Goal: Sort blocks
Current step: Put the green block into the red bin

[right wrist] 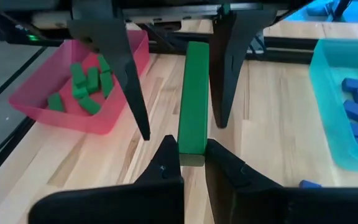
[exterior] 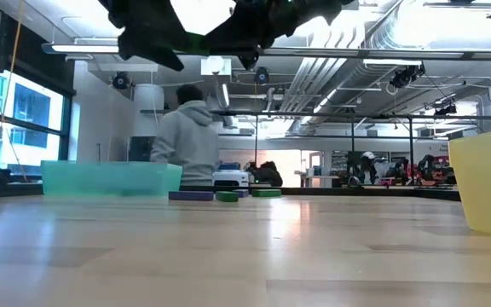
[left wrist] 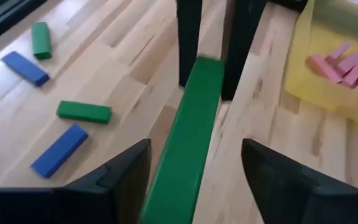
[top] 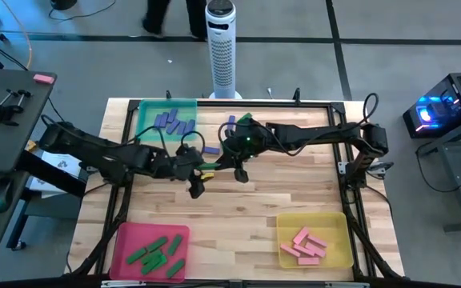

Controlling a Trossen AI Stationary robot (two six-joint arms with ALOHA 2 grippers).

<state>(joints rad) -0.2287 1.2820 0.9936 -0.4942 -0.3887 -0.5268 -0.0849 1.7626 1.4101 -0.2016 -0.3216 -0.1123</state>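
Green rectangular bar [right wrist: 194, 99], one of the blocks, is suspended above the middle of the light wooden table [top: 238, 204], between the two arms. The right pincer [right wrist: 193, 155] is clamped on one end of the green bar, fingers closed against its sides. The left pincer [left wrist: 194, 165] straddles the other end with its fingers spread wide, clear of the bar on both sides.

On the table lie loose blue blocks [left wrist: 59, 149] and green blocks [left wrist: 84, 111], near the translucent teal tray [top: 145, 112], which holds blue blocks. The pink-red tray [right wrist: 114, 115] at the near left corner holds green blocks. The yellow tray [top: 342, 240] at the near right corner holds pink blocks [top: 306, 245].

Beyond the table, a person in a grey hooded top [exterior: 186, 136] stands facing away.
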